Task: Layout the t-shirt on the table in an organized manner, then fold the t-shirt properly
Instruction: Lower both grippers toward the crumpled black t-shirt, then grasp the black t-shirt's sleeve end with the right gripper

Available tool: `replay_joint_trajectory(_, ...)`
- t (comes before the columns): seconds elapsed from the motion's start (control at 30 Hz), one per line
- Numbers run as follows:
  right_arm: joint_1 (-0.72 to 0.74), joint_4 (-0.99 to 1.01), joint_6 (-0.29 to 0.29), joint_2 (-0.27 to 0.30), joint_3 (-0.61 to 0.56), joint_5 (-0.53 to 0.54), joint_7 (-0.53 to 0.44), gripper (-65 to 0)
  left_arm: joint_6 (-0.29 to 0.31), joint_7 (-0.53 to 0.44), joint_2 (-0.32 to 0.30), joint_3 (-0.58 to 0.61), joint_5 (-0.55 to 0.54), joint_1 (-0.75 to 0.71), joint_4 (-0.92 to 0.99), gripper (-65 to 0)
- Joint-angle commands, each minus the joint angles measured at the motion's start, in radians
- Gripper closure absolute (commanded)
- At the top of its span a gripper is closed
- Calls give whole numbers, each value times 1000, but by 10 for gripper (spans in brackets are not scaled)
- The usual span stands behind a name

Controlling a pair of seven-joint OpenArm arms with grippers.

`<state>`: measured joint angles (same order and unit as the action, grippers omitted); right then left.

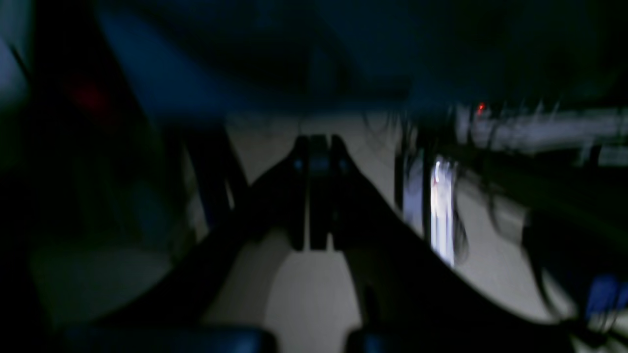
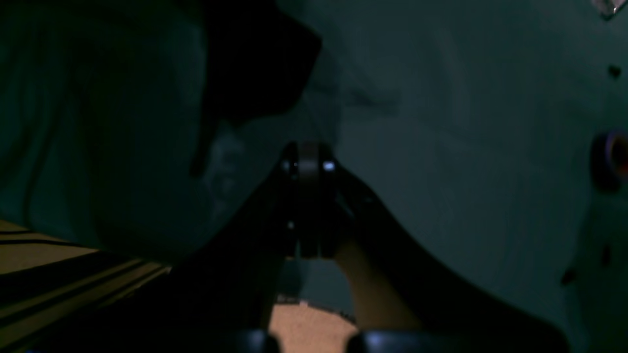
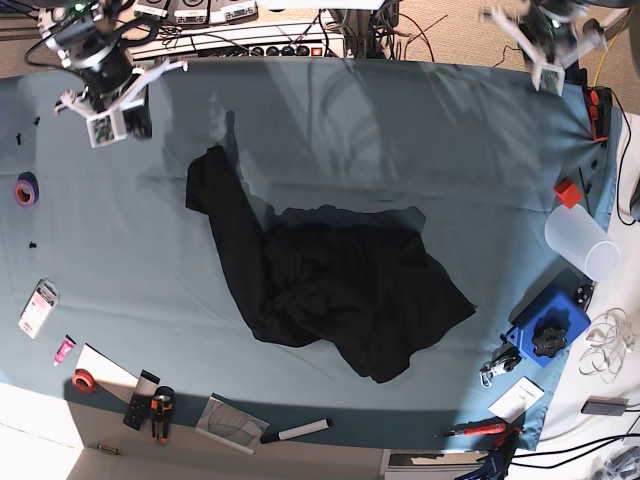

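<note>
The black t-shirt (image 3: 330, 285) lies crumpled in the middle of the teal table (image 3: 420, 140), with one long part reaching up-left toward the far edge. No print shows. My right gripper (image 3: 102, 125) hangs over the far left corner, well clear of the shirt. In the right wrist view its fingers (image 2: 309, 164) are pressed together with nothing between them, and a black patch (image 2: 255, 63) ahead looks like the shirt's end. My left gripper (image 3: 548, 72) is blurred over the far right corner, away from the shirt. Its fingers (image 1: 319, 152) are shut and empty.
A purple tape roll (image 3: 25, 188) and a red one (image 3: 84, 380) sit along the left edge. Along the front lie a marker (image 3: 295, 432) and small tools. At the right stand a clear cup (image 3: 582, 243) and a blue block (image 3: 545, 325). Cables and a power strip (image 3: 250, 45) lie behind the table.
</note>
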<state>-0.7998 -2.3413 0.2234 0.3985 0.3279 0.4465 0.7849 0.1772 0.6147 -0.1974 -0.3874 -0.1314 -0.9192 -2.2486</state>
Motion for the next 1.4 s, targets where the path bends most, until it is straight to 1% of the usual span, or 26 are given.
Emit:
replay_joint_trajectory(0.0,5,-15,8,9,8,2,-18,0,27,-47,-5,-3,-2,-14,-30,0)
replay_joint_trajectory(0.07,22,-15,16,9,8,-4,-18,0,90,-114,-5,-3,-3,-2,-37,0)
replay_joint_trajectory(0.13,33,-15,15,9,8,-37,-18,0,137,-127,-5,-3,-3,29,-36,0)
replay_joint_trajectory(0.3,35,-15,11,9,8,-169,-29,0,149,-126,-5,-3,-3,129,-36,0)
replay_joint_trajectory(0.37,35,-15,11,9,8,-208,-30,0,171,-126,-5,-3,-3,159,-36,0)
replay_joint_trajectory(0.4,35,-15,10,9,8,-223,-32,0,190,-126,-5,-3,-4,170,-36,-40)
replay_joint_trajectory(0.47,35,-15,7,9,8,-246,-35,0,216,-137,-5,-2,-3,182,-36,-150)
replay_joint_trajectory(0.53,35,-15,5,8,8,-250,-37,0,217,-172,-5,-1,-4,182,-36,-237)
replay_joint_trajectory(0.6,35,-15,5,8,8,-250,-37,-143,217,-184,-5,-1,-3,183,-36,-277)
replay_joint_trajectory(0.63,35,-15,5,8,8,-250,-38,-220,217,-189,-5,-1,-3,183,-36,-281)
replay_joint_trajectory(0.67,35,-15,5,8,8,-250,-39,-281,217,-190,-5,-1,-3,183,-36,-282)
replay_joint_trajectory(0.7,36,-15,4,5,8,-251,-46,-311,217,-190,-5,-1,-3,183,-36,-282)
replay_joint_trajectory(0.8,59,-15,2,-39,8,-263,-95,-312,217,-190,-5,-1,-4,183,-36,-281)
replay_joint_trajectory(0.83,74,-15,2,-58,7,-262,-94,-312,217,-190,-5,-1,-4,185,-36,-281)
replay_joint_trajectory(0.9,117,-15,1,-89,7,-239,-79,-312,217,-190,-5,-1,-4,188,-36,-281)
replay_joint_trajectory(0.97,171,-15,2,-103,6,-201,-34,-312,217,-190,-5,-1,-8,192,-36,-281)
replay_joint_trajectory(1.03,215,-15,7,-111,4,-169,-15,-312,217,-190,-5,-1,-41,191,-36,-281)
replay_joint_trajectory(1.13,258,28,27,-113,-25,-167,-19,-312,217,-189,-5,-1,-77,191,-36,-281)
replay_joint_trajectory(1.27,295,134,54,-113,-118,-168,-29,-312,217,-189,-5,-1,-83,191,-36,-281)
replay_joint_trajectory(1.37,333,223,53,-113,-203,-212,-32,-312,217,-189,-5,-1,-83,191,-36,-281)
